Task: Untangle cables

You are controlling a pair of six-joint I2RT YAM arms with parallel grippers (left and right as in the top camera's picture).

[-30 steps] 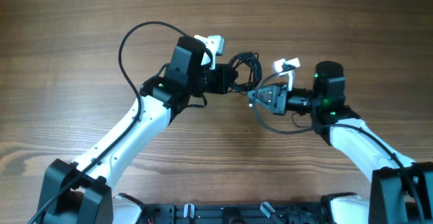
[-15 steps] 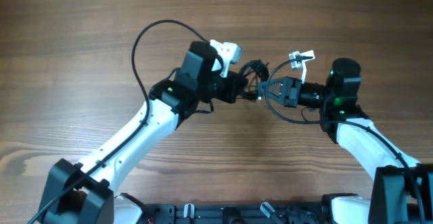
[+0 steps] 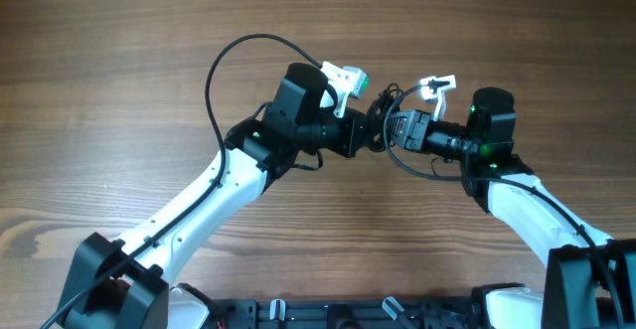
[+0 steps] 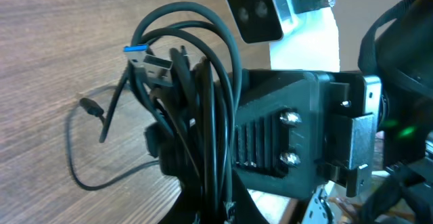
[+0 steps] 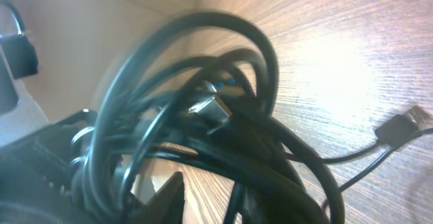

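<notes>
The cables (image 3: 382, 100) are a tangled coil of thin black cords, held above the table between my two grippers. My left gripper (image 3: 370, 133) is shut on the coil. In the left wrist view the cords (image 4: 203, 82) rise out of the left gripper (image 4: 216, 207) and a blue-tipped USB plug (image 4: 145, 58) sticks out. My right gripper (image 3: 396, 128) faces it almost nose to nose. In the right wrist view the coil (image 5: 203, 116) fills the picture and the right gripper (image 5: 237, 204) stands open, with wood showing between one finger (image 5: 169, 197) and the cords.
One loose cord end with a small plug (image 5: 406, 124) hangs above the wooden table (image 3: 119, 71). A thick black arm wire (image 3: 229, 61) loops up behind the left arm. Both arm bases stand at the near edge.
The left gripper has carried the coil to the right and a little nearer the arm bases. The right gripper has barely moved, and its jaws have parted from shut to open.
</notes>
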